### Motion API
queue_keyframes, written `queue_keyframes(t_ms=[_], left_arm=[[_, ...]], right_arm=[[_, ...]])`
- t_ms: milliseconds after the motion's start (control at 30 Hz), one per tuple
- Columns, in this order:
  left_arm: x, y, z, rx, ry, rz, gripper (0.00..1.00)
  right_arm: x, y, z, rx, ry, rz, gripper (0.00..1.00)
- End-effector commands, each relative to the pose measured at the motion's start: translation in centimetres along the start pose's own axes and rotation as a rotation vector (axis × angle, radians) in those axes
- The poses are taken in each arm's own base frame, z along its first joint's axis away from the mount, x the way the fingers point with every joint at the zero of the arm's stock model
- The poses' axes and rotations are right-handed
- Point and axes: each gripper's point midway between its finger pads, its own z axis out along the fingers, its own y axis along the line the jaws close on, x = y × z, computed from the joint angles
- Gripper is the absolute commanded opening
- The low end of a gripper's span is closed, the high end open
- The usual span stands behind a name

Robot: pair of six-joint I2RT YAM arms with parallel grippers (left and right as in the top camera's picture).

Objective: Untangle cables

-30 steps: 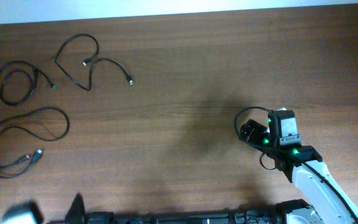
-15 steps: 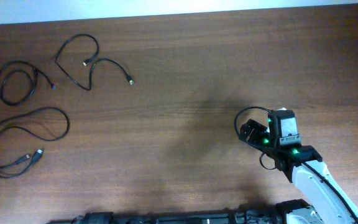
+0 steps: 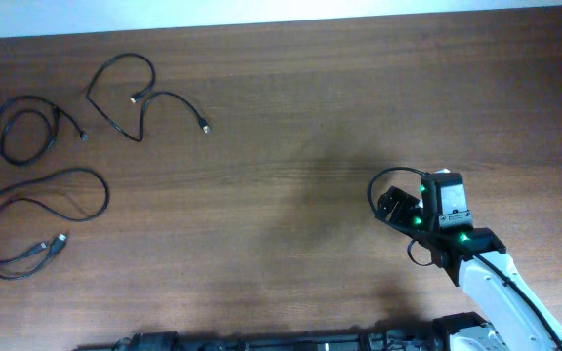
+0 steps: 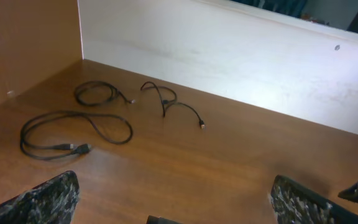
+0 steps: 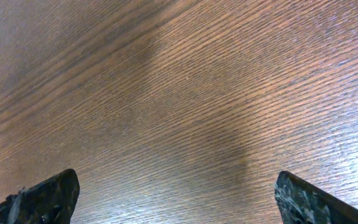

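Lying apart far left, cables (image 3: 106, 195) stretch mostly left-right; L claw (image 4: 176, 200), R claw (image 5: 179, 198) spread.

Wood-grain table (image 5: 185, 74), tool (image 5: 178, 199) seemingly spread wide

Overhead, the light is even but dim and the picture soft; a faint broad shadow smudges the counter (image 3: 330, 185) near its middle. From the left wrist, the white wall (image 4: 229, 56) glares and the left end effector (image 4: 176, 200) is blurred. The right wrist shows sharp wood grain, a diagonal shadow band, and the right end effector (image 5: 179, 198) out of focus.
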Motion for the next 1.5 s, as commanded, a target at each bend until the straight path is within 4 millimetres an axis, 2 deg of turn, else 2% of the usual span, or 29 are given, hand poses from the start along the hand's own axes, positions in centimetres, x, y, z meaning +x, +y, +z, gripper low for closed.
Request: queue_keyframes(t_ms=[0,67,133,200,267,300,333,400,500,600,700,767,867,967,1167,1267,1467], left_arm=[[0.4,0.1,-0.3,-0.005,0.004,-0.002,0.99],[0.4,0.1,-0.3,-0.001,0.003,-0.002,0.99],[-1.7,-0.1,0.0,-0.001,-0.077,-0.013,0.99],[-2.9,-0.6,1.4,0.008,-0.112,-0.018,0.99],[-2.8,-1.1,5.2,0.000,-0.081,-0.014,0.99],[-2.3,-1.4,8.2,-0.005,-0.060,-0.011,0.99],[-2.1,-1.7,10.3,-0.003,-0.053,-0.010,0.99],[-1.5,-3.0,14.0,0.052,-0.054,-0.011,0.99],[-1.2,-3.4,18.8,0.064,-0.118,-0.017,0.99],[1.0,-3.4,22.5,0.065,-0.121,-0.018,0.99],[2.5,-3.4,25.3,0.076,-0.164,-0.022,0.99],[4.6,-3.1,27.1,0.073,-0.156,-0.022,0.99],[7.7,-2.6,29.0,0.066,-0.126,-0.018,0.99],[10.0,-2.2,30.3,0.068,-0.135,-0.019,0.99],[11.5,-1.9,31.1,0.069,-0.139,-0.019,0.99],[13.4,-1.6,31.3,0.053,-0.059,0.001,0.99],[13.5,-1.5,31.4,0.048,-0.053,0.002,0.99]], right_arm=[[-0.2,0.0,-0.1,0.006,-0.010,-0.009,0.99],[-0.2,0.0,-0.1,0.006,-0.010,-0.009,0.99],[-0.2,0.0,-0.1,0.006,-0.010,-0.009,0.99],[-0.2,0.0,-0.1,0.006,-0.010,-0.009,0.99],[-0.2,0.0,-0.1,0.006,-0.010,-0.009,0.99],[-0.2,0.0,-0.1,0.006,-0.010,-0.009,0.99],[-0.2,0.0,-0.1,0.006,-0.010,-0.009,0.99],[-0.2,0.0,-0.1,0.006,-0.010,-0.009,0.99],[-0.2,0.0,-0.1,0.006,-0.010,-0.009,0.99],[-0.2,0.0,-0.1,0.006,-0.010,-0.009,0.99],[-0.2,0.0,-0.1,0.006,-0.010,-0.009,0.99],[-0.2,0.0,-0.1,0.006,-0.010,-0.009,0.99],[-0.2,0.0,-0.1,0.006,-0.010,-0.009,0.99],[-0.2,0.0,-0.1,0.006,-0.010,-0.009,0.99],[-0.2,0.0,-0.1,0.006,-0.010,-0.009,0.99],[-0.2,0.0,-0.1,0.006,-0.010,-0.009,0.99],[-0.2,0.0,-0.1,0.006,-0.010,-0.009,0.99]])
